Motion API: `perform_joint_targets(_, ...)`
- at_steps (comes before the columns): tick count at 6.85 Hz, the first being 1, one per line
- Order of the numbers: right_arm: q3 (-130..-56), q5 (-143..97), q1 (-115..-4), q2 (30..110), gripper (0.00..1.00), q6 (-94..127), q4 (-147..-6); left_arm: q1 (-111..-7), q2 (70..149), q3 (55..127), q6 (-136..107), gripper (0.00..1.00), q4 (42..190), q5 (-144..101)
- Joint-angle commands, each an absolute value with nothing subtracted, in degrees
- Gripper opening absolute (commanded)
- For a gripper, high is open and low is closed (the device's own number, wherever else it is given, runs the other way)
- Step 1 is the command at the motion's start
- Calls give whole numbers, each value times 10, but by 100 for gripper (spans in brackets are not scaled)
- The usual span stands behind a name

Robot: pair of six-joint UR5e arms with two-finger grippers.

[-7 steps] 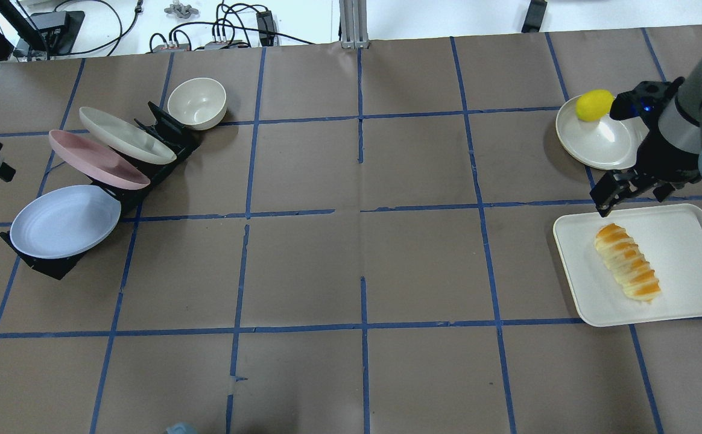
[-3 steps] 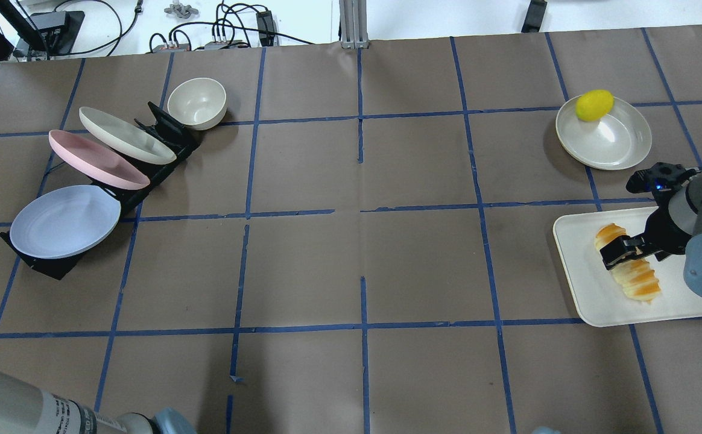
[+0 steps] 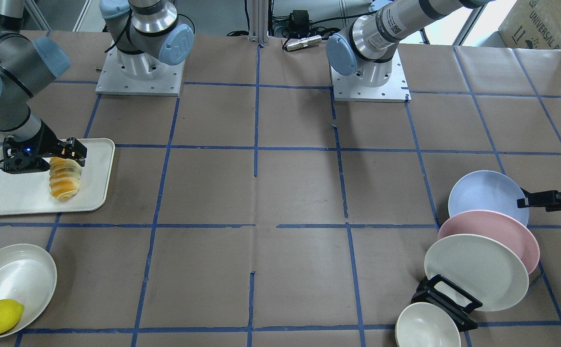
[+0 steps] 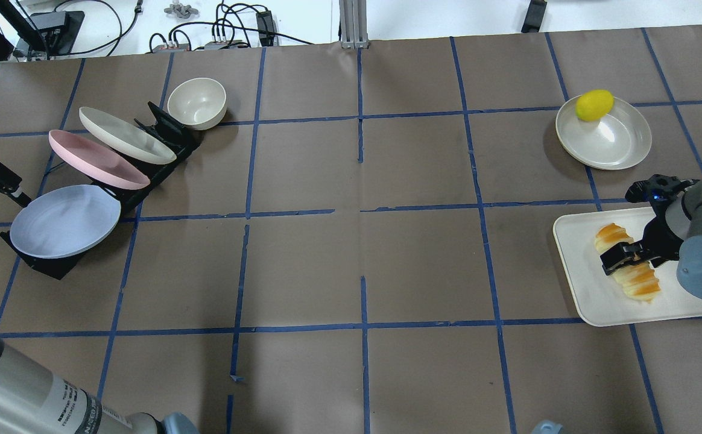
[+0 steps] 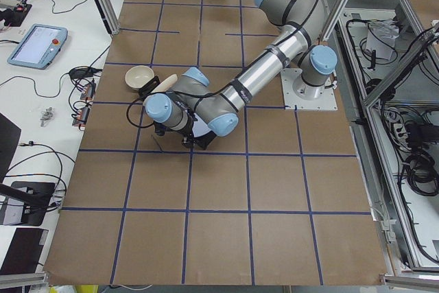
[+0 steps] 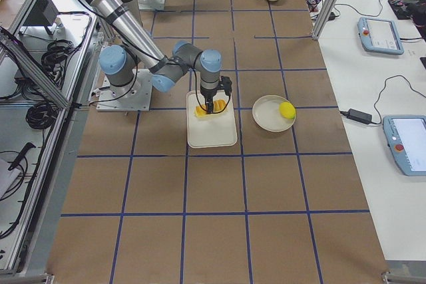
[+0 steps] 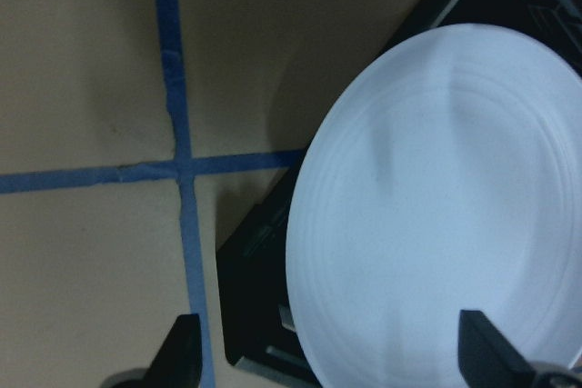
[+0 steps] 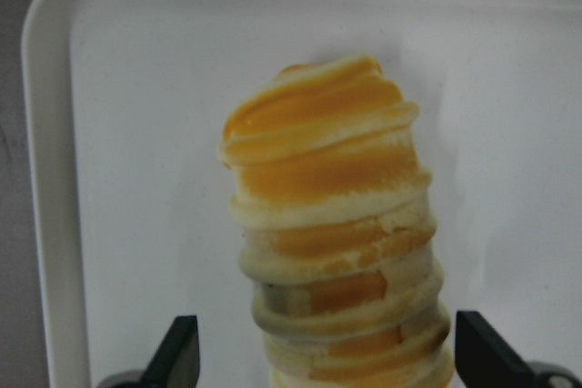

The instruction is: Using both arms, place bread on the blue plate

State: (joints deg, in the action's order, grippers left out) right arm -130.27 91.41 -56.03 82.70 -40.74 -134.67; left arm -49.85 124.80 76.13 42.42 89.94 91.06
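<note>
Bread: orange-and-cream striped ridged loaf [image 4: 627,263] on white rectangular tray [image 4: 586,292], right end of bench [image 4: 363,253].
Right claw [image 8: 329,359]: apart, straddling loaf across its long axis.
Left claw [image 7: 332,356]: apart, beside pale blue round plastic plate [image 4: 64,221], far left.

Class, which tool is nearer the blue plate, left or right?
Left. The left tool hangs open at the rim of the blue plate; the right tool is across the table, astride the bread on the tray.
</note>
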Motion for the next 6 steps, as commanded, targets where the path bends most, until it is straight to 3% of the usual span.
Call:
perform_joint_targets(1,-1297,914,-557,820,99,-414,-1350,-508,1272,761,430,94,880,910)
perform_joint_targets(2,-1298,913,-558,820,97,-414,-1350,-505,1279,759,432,94,879,912)
perform_joint_targets(4,-1298,913,-558,819,80,-414,-1351,-503,1288,760,432,92,880,910)
perform_joint_targets(5,-1298,913,-558,815,80,-413,-1358,-497,1291,759,432,79,881,907)
perform_joint_targets(6,-1301,912,-558,815,79,-413,-1363,-494,1291,760,432,47,886,905)
